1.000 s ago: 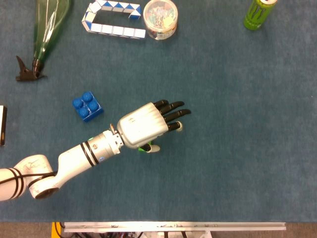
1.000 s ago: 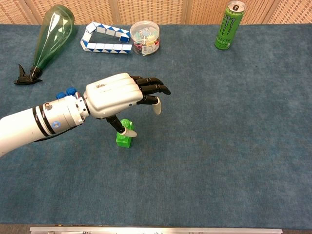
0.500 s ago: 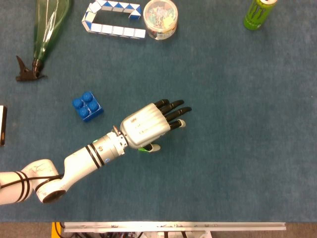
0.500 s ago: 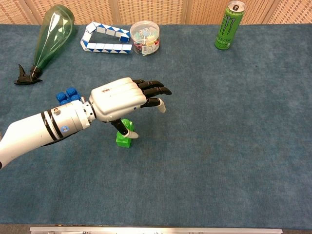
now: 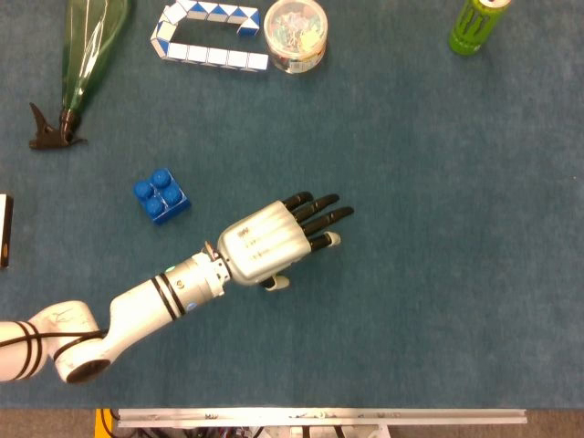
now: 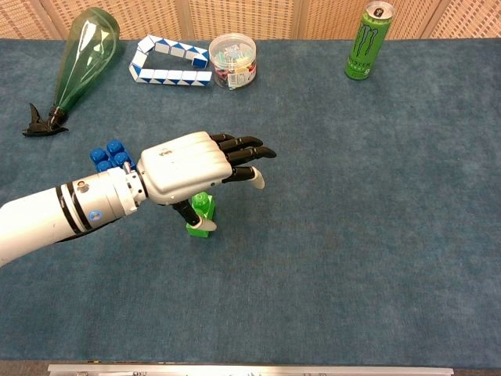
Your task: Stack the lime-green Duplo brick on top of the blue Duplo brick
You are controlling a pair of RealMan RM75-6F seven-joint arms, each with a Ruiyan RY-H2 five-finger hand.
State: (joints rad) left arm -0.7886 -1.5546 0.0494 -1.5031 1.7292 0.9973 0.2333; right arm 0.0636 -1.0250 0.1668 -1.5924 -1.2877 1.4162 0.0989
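The left hand [image 6: 192,168] hovers spread over the lime-green brick [image 6: 202,214], thumb beside it; next, pinching it, then carrying it to the blue brick [image 5: 161,195].

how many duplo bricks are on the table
2. The blue Duplo brick sits left of centre; the lime-green Duplo brick stands under the left hand, hidden in the head view. More could be hidden.

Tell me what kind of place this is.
Probably a robot test bench, not a home: a blue felt table set with unrelated props, such as a green plastic bottle, an energy drink can and toy bricks, with a robot's left hand working over them.
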